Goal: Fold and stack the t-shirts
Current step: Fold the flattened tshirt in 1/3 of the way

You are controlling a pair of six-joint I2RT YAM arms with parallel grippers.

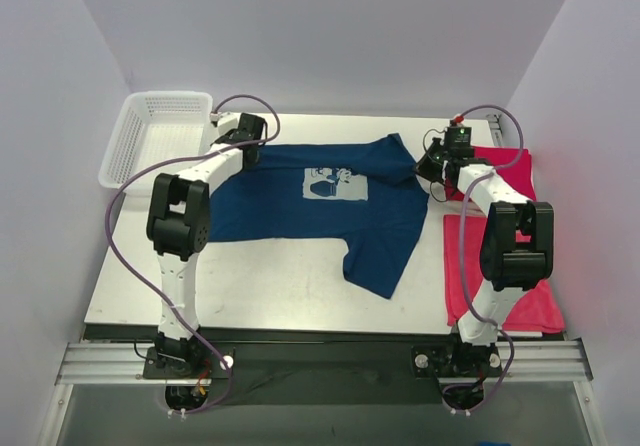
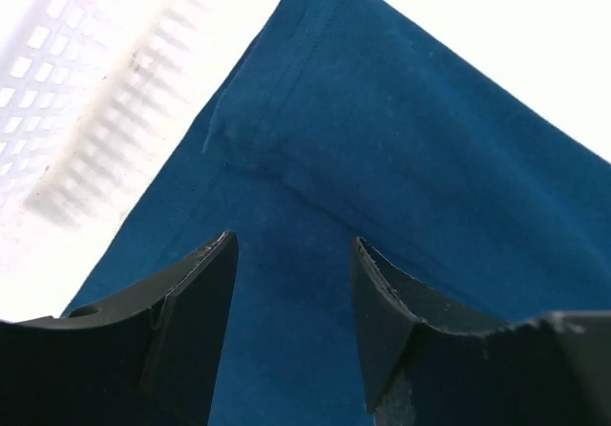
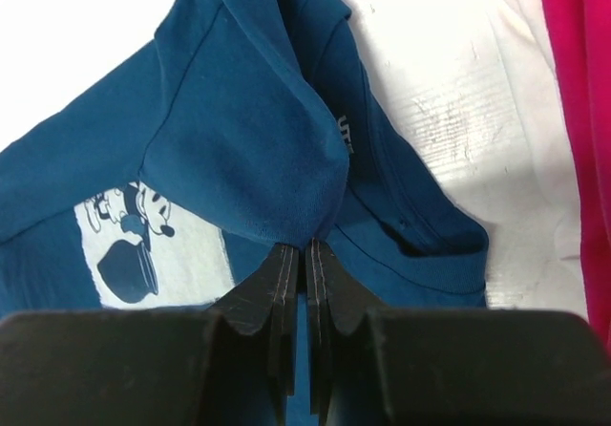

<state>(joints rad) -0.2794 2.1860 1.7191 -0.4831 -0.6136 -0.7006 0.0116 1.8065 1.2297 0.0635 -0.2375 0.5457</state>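
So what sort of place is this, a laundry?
Likely a robotics test booth, not a laundry: plain white walls close around one table, and two arms are bolted to a metal rail at its edge.

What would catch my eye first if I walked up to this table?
A navy t-shirt with a pale cartoon print lies spread across the table, and the right gripper pinches a fold near its collar. The left gripper hangs open over the shirt's far left corner. Along the right edge lie red t-shirts, and a white mesh basket sits far left.
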